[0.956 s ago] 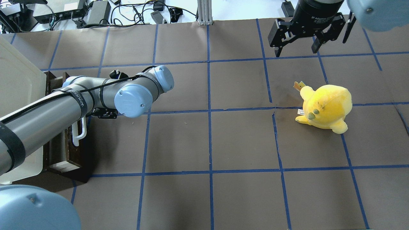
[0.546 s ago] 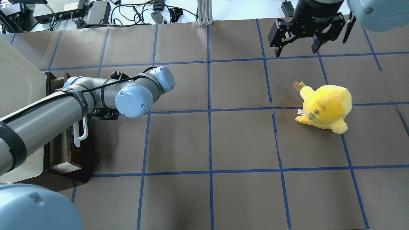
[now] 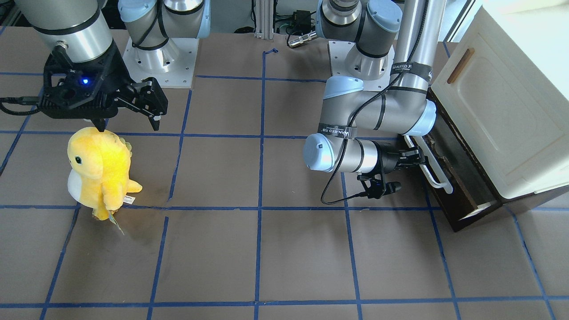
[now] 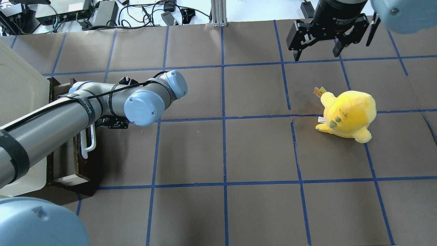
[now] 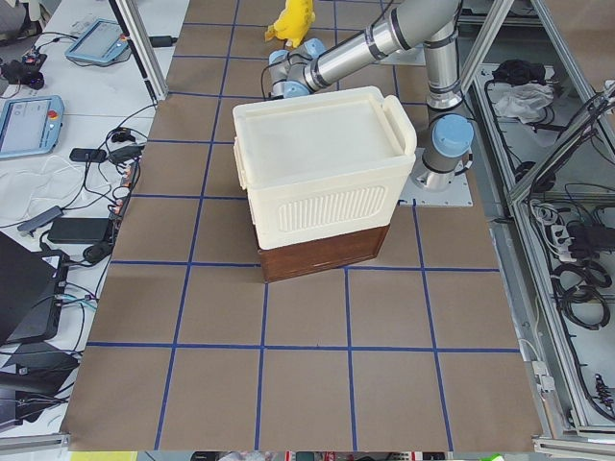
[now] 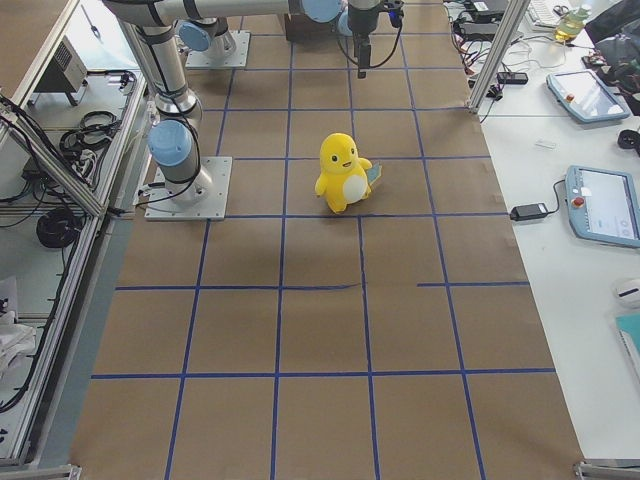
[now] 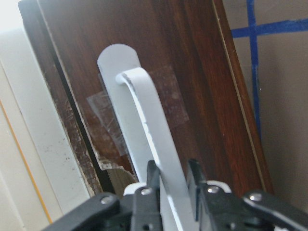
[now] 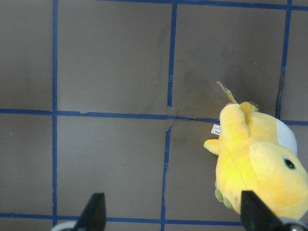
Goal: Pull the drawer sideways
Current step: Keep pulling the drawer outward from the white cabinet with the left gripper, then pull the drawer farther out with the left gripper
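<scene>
The dark brown drawer (image 4: 89, 172) sticks out part way from the base of the cream cabinet (image 4: 17, 89) at the table's left; its pale inside shows. Its white bar handle (image 4: 89, 140) runs along the front. My left gripper (image 7: 173, 180) is shut on this handle (image 7: 149, 130), one finger on each side of the bar. In the front-facing view the left gripper (image 3: 415, 155) sits at the handle (image 3: 434, 171) against the drawer front (image 3: 453, 186). My right gripper (image 4: 316, 54) hangs open and empty at the far right, above the table.
A yellow plush toy (image 4: 346, 114) stands on the table at the right, just below the right gripper (image 3: 129, 124); it also shows in the right wrist view (image 8: 260, 163). The cabinet door (image 3: 498, 106) has a small wooden handle (image 3: 460, 66). Cables and boxes lie beyond the table's far edge.
The left gripper has moved a little to the right in the overhead view with the handle in it, and the drawer has slid further out of the cabinet. The right arm has not moved.
</scene>
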You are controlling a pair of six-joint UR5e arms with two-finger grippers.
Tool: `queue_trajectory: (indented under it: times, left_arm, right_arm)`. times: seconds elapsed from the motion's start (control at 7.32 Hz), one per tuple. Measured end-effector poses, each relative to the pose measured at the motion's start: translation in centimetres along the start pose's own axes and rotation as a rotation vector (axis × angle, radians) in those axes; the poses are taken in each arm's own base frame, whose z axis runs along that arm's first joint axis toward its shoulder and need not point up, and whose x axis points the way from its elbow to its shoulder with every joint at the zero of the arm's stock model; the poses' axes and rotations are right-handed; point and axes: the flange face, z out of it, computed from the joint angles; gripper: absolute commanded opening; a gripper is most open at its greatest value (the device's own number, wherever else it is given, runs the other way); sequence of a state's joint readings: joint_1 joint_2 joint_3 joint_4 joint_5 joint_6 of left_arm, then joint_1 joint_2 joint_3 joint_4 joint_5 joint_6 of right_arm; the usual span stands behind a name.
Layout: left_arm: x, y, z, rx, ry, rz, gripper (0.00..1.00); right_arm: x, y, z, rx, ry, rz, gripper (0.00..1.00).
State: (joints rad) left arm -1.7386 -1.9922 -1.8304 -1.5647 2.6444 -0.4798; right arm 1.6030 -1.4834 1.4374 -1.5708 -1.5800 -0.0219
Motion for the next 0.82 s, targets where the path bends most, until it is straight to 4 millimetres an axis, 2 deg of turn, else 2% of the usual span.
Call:
queue_trajectory:
  times: [0.55, 0.82]
  left_arm:
    - [-0.1, -0.1, -1.0, 0.014, 0.009, -0.004, 0.27]
    - [0.0, -0.2, -2.2, 0.035, 0.011, -0.007, 0.27]
  right_arm:
    - [0.0, 0.0, 0.0, 0.0, 0.0, 0.0, 1.0]
    - [0.0, 0.0, 0.0, 0.0, 0.0, 0.0, 1.0]
